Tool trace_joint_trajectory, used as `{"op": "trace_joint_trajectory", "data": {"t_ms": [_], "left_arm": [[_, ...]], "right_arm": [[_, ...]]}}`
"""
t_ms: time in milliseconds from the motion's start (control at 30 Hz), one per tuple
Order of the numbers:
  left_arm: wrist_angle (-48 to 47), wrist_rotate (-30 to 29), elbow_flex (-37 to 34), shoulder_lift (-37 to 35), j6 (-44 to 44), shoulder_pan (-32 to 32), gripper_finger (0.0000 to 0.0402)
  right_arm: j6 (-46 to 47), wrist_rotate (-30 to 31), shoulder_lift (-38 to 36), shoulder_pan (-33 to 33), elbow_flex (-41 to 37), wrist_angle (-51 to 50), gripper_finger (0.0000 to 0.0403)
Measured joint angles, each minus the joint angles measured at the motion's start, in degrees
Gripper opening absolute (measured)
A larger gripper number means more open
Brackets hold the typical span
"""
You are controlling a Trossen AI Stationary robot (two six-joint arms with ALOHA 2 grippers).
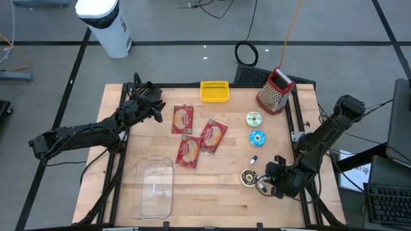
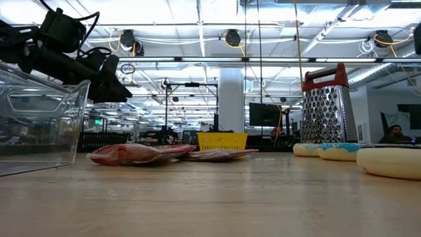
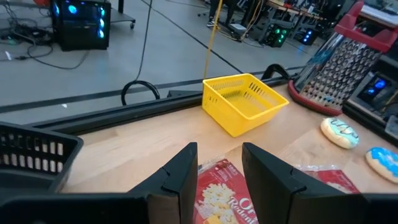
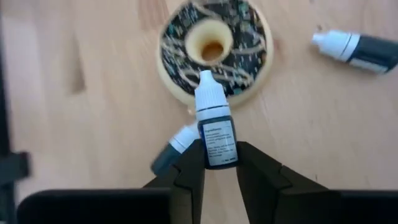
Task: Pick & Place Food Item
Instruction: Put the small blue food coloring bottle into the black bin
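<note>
A small dropper bottle (image 4: 214, 134) sits clamped between the right gripper's (image 4: 214, 167) fingers, low at the table's (image 1: 212, 199) near right corner, just over a dark-iced donut (image 4: 214, 46). Two more bottles (image 4: 356, 50) lie beside it. Farther off, the left gripper (image 3: 219, 168), fingers apart and empty, hovers beside popcorn packets (image 1: 182, 119) near the black basket (image 3: 244, 101).

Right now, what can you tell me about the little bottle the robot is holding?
The little bottle is a small dropper bottle with a dark body, a white label with tiny print and a white pointed cap. It looks like plastic. The right gripper holds it, one of the dark fingers pressing each side. It hangs above the wooden table, cap toward a chocolate-sprinkled donut.
</note>
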Motion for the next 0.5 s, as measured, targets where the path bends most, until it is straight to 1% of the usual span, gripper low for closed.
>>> {"op": "trace_joint_trajectory", "data": {"t_ms": [67, 133, 167, 200, 267, 333, 433, 500], "left_arm": [[0.12, 0.61, 0.00, 0.00, -0.09, -0.01, 0.0124], [0.28, 1.59, 0.00, 0.00, -0.13, -0.04, 0.0124], [0.87, 3.00, 0.00, 0.00, -0.42, -0.05, 0.0124], [1.95, 5.02, 0.00, 0.00, -0.95, -0.15, 0.0124], [5.77, 11.65, 0.00, 0.00, -1.31, -1.27, 0.0124], [9.72, 15.72, 0.00, 0.00, -1.57, -3.59, 0.0125], [12.07, 15.55, 0.83, 0.00, -1.06, -9.18, 0.0132], [11.07, 13.75, 2.54, 0.16, 0.89, -13.62, 0.0150]], "right_arm": [[-0.48, 0.99, -1.87, -0.72, 0.02, 0.19, 0.0071], [-2.95, 4.68, -3.01, -1.59, 0.04, 1.47, 0.0067], [-4.98, 7.47, -3.34, -2.08, 0.04, 2.64, 0.0065], [-7.30, 10.42, -3.49, -2.69, 0.04, 4.15, 0.0063], [-12.51, 15.71, -3.46, -4.45, 0.04, 8.10, 0.0061], [-19.27, 18.78, -3.48, -7.38, -0.44, 13.26, 0.0063], [-30.72, 18.75, -3.46, -13.59, -3.20, 24.10, 0.0070], [-38.76, 14.33, -3.43, -18.94, -5.31, 33.21, 0.0072]]}}
